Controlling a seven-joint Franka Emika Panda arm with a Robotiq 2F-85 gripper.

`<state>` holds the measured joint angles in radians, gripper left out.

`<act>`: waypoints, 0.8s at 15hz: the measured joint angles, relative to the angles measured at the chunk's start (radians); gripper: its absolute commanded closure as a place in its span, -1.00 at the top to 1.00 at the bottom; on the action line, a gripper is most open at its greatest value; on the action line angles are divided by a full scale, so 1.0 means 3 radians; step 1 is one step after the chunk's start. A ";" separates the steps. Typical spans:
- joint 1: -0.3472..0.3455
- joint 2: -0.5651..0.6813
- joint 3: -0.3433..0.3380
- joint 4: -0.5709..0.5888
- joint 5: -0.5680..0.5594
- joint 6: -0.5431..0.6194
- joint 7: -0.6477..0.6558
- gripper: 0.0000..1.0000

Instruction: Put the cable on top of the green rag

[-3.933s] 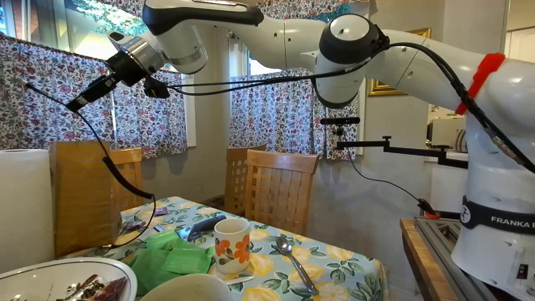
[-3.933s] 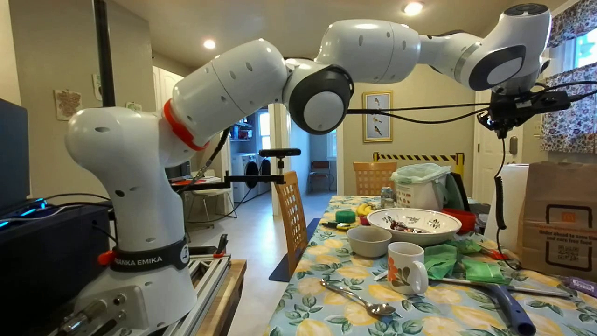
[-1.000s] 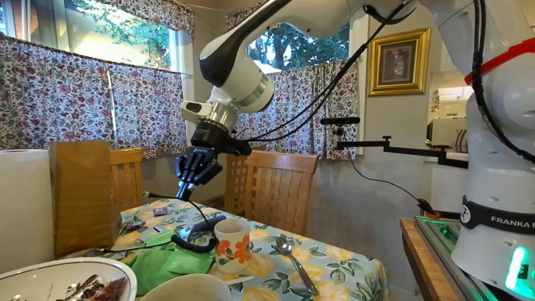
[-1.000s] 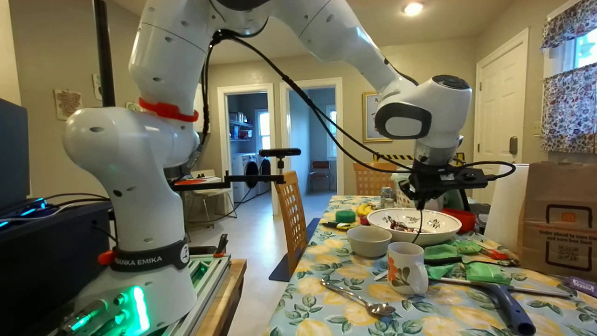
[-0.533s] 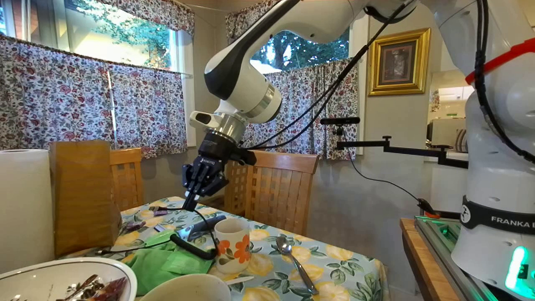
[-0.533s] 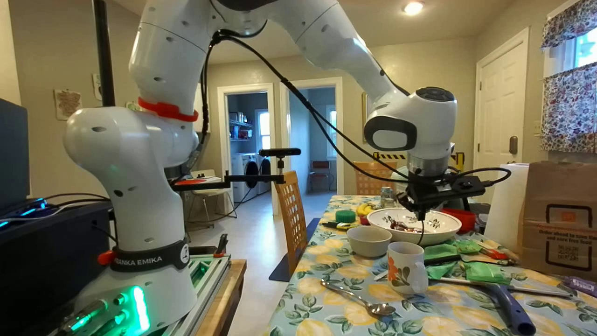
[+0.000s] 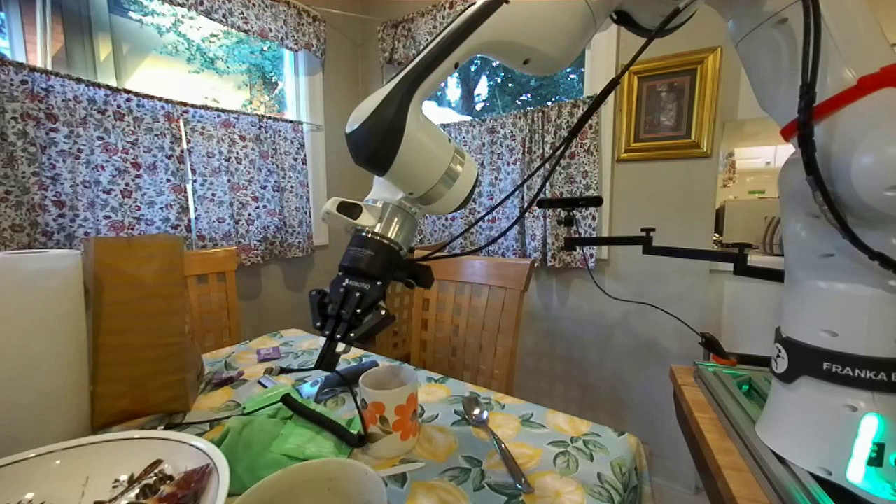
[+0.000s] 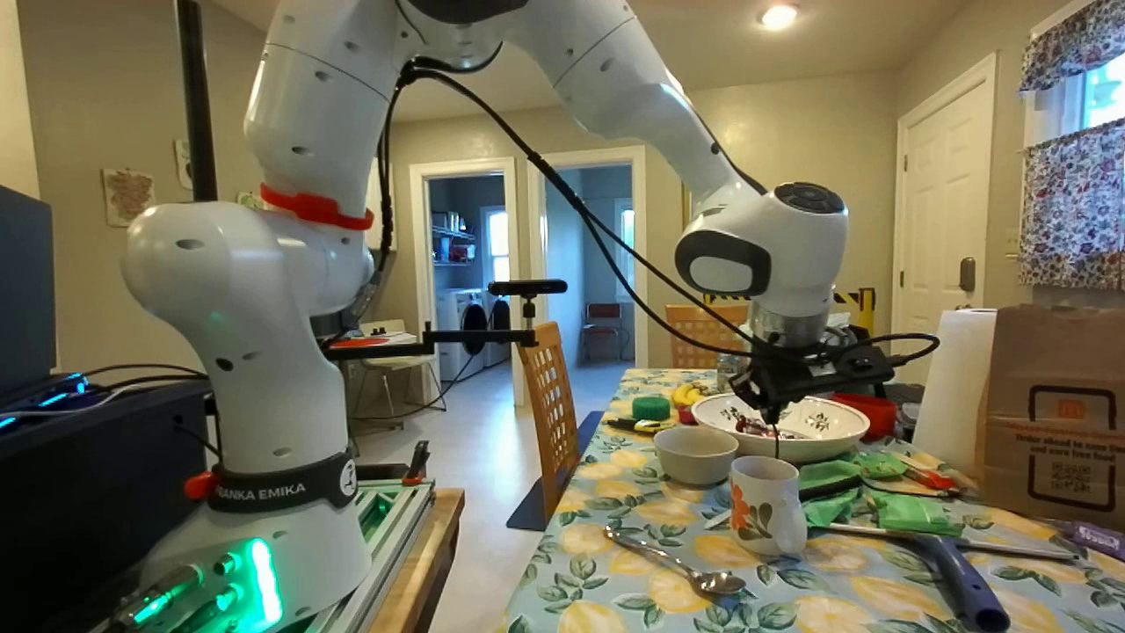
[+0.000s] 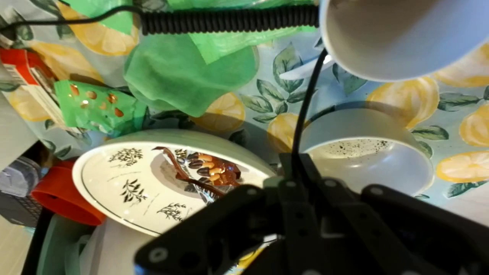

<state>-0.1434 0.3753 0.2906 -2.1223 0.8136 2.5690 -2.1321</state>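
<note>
My gripper (image 7: 327, 365) is shut on the thin part of the black cable. It holds it low over the table, behind the flowered mug; it also shows in an exterior view (image 8: 773, 418) and the wrist view (image 9: 296, 157). A plug end (image 7: 274, 371) sticks out sideways from the fingertips. From the fingertips the cable drops beside the mug to its coiled part (image 9: 229, 20). The coil (image 7: 318, 418) lies across the green rag (image 7: 245, 448) and green wrappers. In the wrist view the rag (image 9: 191, 76) is partly covered by a wrapper (image 9: 233, 42). The mug hides the coil's near end there.
The mug (image 7: 389, 413) stands right beside the rag. A grey bowl (image 8: 696, 457) and a large white dish (image 9: 110, 187) stand close by. A spoon (image 7: 498, 444) and a blue-handled tool (image 8: 967, 585) lie on the table. A paper bag (image 7: 140, 329) stands behind.
My gripper has come down from high up by the paper bag toward the mug. The hanging coil now lies over the green rag. In the last second the gripper sank further.
</note>
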 measured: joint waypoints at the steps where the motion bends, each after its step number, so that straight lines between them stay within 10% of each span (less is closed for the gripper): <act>1: 0.0000 -0.0001 -0.0004 -0.0011 0.0000 -0.0041 -0.0034 -0.98; 12: 0.0104 -0.0015 -0.0223 -0.0048 -0.0161 -0.0537 -0.0215 -0.98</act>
<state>-0.1121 0.3708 0.2236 -2.1367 0.7652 2.4077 -2.1967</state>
